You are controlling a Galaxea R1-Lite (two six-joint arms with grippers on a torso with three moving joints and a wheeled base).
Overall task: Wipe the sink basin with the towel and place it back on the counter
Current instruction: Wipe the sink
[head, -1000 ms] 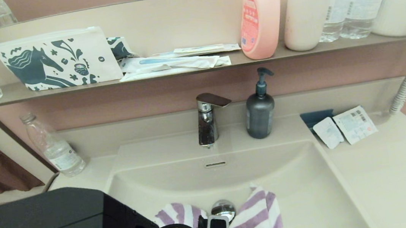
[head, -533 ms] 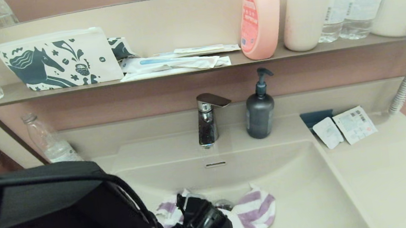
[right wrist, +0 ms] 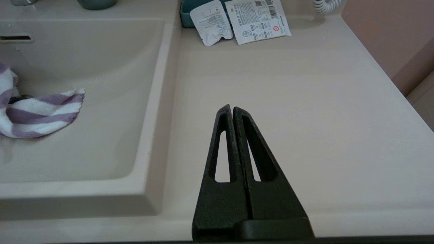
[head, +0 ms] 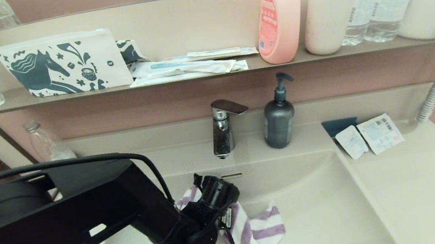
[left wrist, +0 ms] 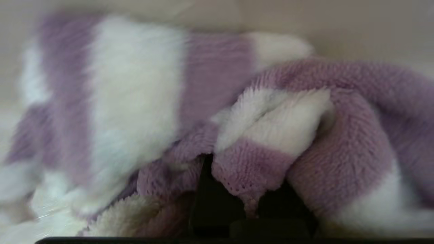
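Beige table (head: pixel 422 193) one piece with sink basin (head: pixel 325 208). Down in basin, near its back wall: striped towel (head: pixel 260 231), bunched, pinched in jaws of left gripper (left wrist: pixel 249 203). Over table's right side: right gripper (right wrist: pixel 232 110), jaws pressed together, holding nothing.

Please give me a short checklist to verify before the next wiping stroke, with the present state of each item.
1. Towel lies inside the sink basin: ok.
2. Left gripper has its jaws shut on a towel fold: ok.
3. Drain plug is free of cloth: cannot tell, hidden.
4. Soap dispenser and faucet stand apart from the arm: ok.
5. Right gripper is parked over the counter, jaws shut: ok.
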